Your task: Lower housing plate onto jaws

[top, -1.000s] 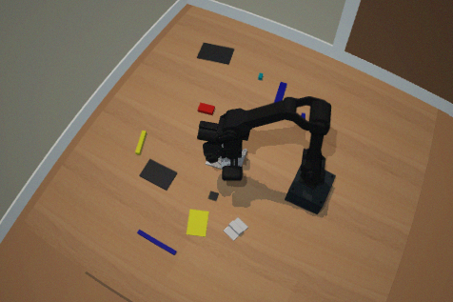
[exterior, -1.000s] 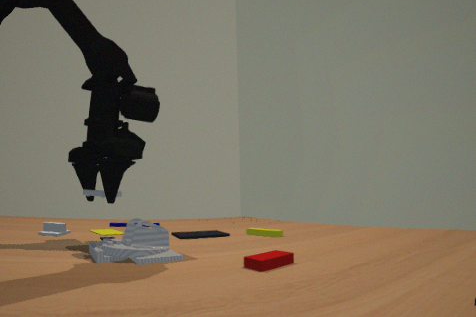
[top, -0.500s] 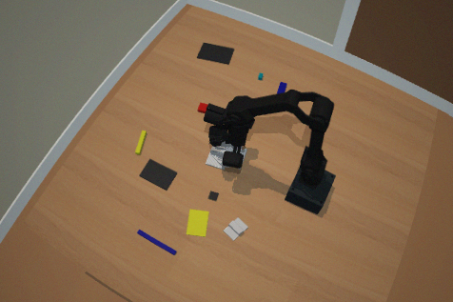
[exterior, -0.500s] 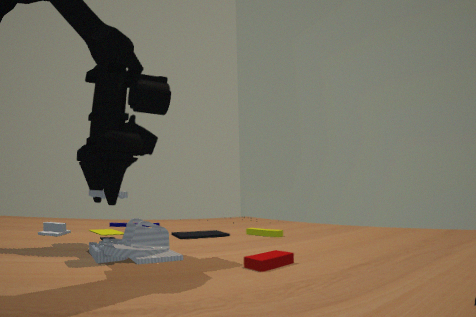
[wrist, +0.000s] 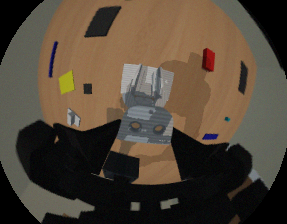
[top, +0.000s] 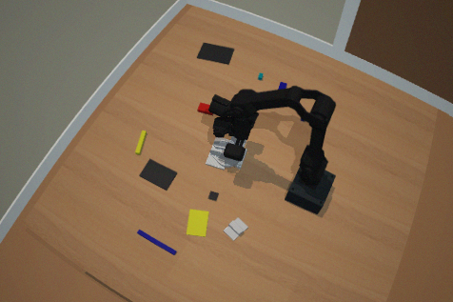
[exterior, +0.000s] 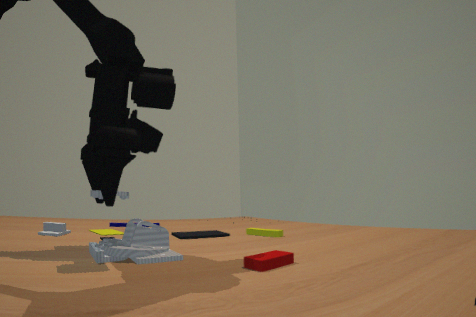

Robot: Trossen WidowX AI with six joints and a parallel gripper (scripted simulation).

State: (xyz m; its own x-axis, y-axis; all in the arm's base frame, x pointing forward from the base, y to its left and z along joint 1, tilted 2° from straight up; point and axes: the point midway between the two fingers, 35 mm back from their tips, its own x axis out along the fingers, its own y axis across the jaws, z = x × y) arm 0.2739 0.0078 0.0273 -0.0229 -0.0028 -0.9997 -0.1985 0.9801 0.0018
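Observation:
The housing plate (wrist: 151, 119) (exterior: 123, 195), light grey with two round holes, is held between the fingers of my gripper (wrist: 146, 125) (exterior: 104, 202). My gripper is shut on it, well above the table. In the exterior view the plate's ends stick out on both sides of the fingertips. The light grey base (top: 215, 159) (exterior: 162, 258) (wrist: 127, 74) lies on the table below. Two grey jaws (exterior: 155, 237) (wrist: 158, 80) stand up on it, side by side in the wrist view. The plate covers the near part of the base in the wrist view, so the jaw stubs cannot be made out.
A red block (top: 204, 108) (exterior: 269, 261) (wrist: 208, 59) lies near the base. A small dark square (top: 213, 195) (wrist: 87, 88), a yellow plate (top: 197, 223) (wrist: 66, 82), a white part (top: 235, 229) (exterior: 54, 229) and a dark plate (top: 158, 174) (wrist: 102, 21) lie farther off.

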